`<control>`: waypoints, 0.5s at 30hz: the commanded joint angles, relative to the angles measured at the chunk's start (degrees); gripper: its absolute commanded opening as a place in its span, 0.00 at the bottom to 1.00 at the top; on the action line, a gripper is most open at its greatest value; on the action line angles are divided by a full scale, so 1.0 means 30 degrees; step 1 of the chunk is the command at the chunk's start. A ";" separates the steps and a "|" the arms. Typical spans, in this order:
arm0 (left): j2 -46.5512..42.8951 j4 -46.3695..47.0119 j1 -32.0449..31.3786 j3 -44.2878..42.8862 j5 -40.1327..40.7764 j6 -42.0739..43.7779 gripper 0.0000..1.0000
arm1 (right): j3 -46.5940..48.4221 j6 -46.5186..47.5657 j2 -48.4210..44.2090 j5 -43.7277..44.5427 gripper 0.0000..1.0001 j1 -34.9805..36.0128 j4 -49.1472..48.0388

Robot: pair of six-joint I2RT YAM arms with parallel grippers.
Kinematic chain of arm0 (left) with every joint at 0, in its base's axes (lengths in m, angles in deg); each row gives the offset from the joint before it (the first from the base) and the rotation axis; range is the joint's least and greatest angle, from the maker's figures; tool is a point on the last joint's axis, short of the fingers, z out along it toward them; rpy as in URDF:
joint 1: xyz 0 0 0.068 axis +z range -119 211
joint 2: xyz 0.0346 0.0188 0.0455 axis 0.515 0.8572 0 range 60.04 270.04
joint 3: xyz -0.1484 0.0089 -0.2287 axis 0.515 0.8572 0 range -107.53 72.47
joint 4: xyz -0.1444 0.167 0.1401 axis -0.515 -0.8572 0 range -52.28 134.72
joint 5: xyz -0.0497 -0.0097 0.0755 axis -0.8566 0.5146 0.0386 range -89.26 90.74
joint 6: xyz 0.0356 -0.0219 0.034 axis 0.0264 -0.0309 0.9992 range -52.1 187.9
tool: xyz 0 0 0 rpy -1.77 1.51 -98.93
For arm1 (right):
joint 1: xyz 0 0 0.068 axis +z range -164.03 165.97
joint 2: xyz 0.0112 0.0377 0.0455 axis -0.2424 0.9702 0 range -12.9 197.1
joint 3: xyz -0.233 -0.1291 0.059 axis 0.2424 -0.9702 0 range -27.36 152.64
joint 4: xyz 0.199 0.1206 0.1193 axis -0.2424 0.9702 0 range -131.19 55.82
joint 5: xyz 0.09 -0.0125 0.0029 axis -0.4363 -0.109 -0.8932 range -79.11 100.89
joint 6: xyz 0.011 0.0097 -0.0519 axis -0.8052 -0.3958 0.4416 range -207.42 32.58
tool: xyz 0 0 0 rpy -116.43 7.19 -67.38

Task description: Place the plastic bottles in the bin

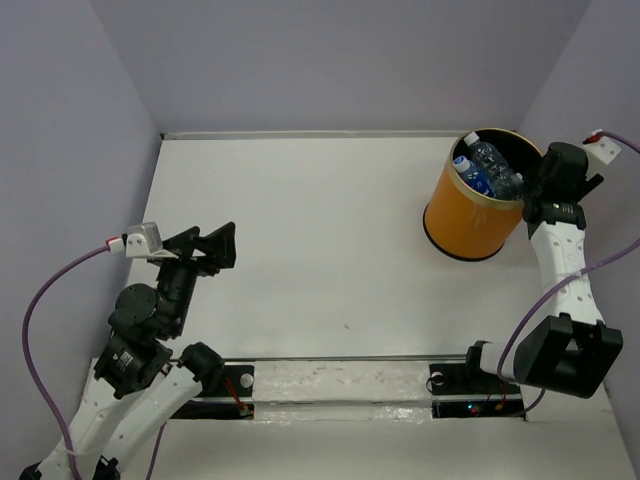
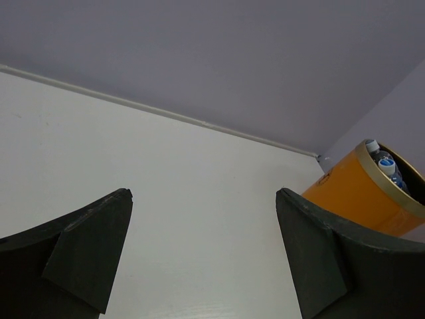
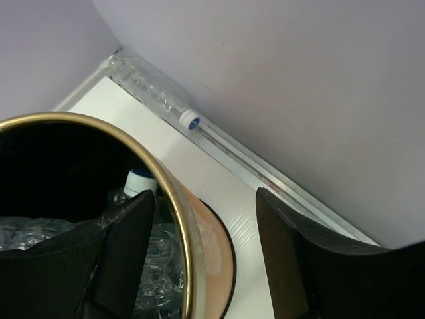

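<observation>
The orange bin (image 1: 468, 212) stands at the far right of the table and holds several clear bottles (image 1: 492, 168). It also shows in the left wrist view (image 2: 355, 193) with bottle caps (image 2: 386, 166) at its mouth. My right gripper (image 1: 532, 190) is open and empty at the bin's right rim (image 3: 174, 219), with one finger (image 3: 123, 232) over the inside and the other (image 3: 299, 246) outside. In the right wrist view the gripper (image 3: 202, 199) looks down on the bottles inside (image 3: 156, 259). One clear bottle (image 3: 156, 93) lies along the foot of the wall beyond the bin. My left gripper (image 1: 222, 248) is open and empty at the near left, also seen in its wrist view (image 2: 204, 196).
Grey walls enclose the white table (image 1: 320, 250) at the back and sides. A metal rail (image 1: 340, 385) with the arm bases runs along the near edge. Purple cables loop beside both arms.
</observation>
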State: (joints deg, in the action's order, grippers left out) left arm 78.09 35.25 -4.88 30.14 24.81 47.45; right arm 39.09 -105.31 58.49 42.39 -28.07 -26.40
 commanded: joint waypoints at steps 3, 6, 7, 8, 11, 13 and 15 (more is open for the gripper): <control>-0.0506 0.0785 0.0124 0.0163 -0.0349 0.0370 0.99 | -0.0559 -0.1358 0.0635 -0.2819 0.41 -0.0270 0.0316; -0.0390 0.0785 0.0153 0.0134 -0.0525 0.0371 0.99 | -0.1437 -0.2500 0.0577 -0.6070 0.15 -0.0270 -0.0591; -0.0418 0.0785 0.0153 0.0134 -0.0525 0.0370 0.99 | -0.1700 -0.2910 0.0547 -0.6890 0.12 -0.0270 -0.0825; -0.0419 0.0785 0.0124 0.0163 -0.0467 0.0370 0.99 | -0.1993 -0.3813 0.0431 -0.8378 0.10 -0.0270 -0.1494; -0.0477 0.0902 0.0153 0.0251 -0.0379 0.0399 0.99 | -0.2930 -0.5107 0.0313 -0.9999 0.06 0.0428 -0.2523; -0.0302 0.0873 0.0124 0.0222 -0.0320 0.0429 0.99 | -0.3224 -0.5871 0.0283 -1.0150 0.05 0.1626 -0.2993; -0.0011 0.0902 0.0211 0.0193 -0.0378 0.0429 0.99 | -0.3226 -0.6687 0.0400 -1.0093 0.05 0.2625 -0.3433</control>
State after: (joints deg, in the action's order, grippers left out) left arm 77.17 35.51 -4.88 30.38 24.33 47.45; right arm 32.45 -113.61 58.58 24.19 -27.74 -35.43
